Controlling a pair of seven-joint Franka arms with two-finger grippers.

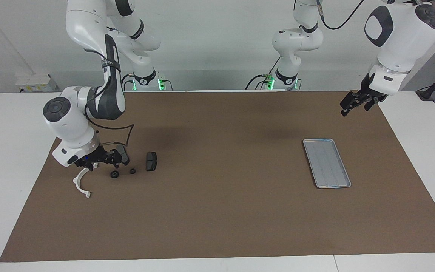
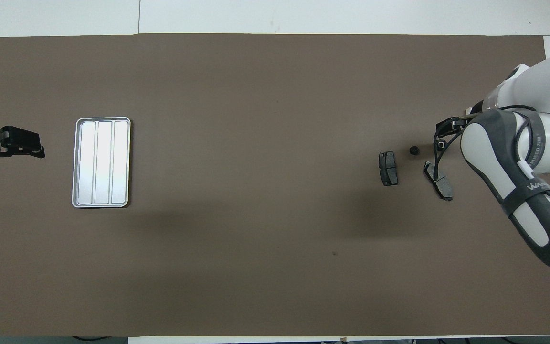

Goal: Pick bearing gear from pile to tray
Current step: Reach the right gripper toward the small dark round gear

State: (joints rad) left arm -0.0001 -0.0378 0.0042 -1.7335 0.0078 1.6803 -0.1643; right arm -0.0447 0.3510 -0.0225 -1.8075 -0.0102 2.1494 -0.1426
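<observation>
Two small black round pieces (image 1: 114, 174) of the pile lie near the bench's right-arm end, just below the right gripper (image 1: 102, 160), fingers spread, empty. It could catch the brake pad (image 1: 123, 152) beside it. Left gripper (image 1: 355, 102) waits open, empty; tray (image 1: 326, 163) empty.

Pile of small parts (image 1: 127, 166) on the mat (image 1: 217, 211) toward the right arm's end of the worktop, tray (image 1: 326, 163) well apart toward the left arm's end

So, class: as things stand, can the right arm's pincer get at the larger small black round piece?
Probably yes: the right pincer, open, hangs just above the larger small black round piece, nothing between them.
</observation>
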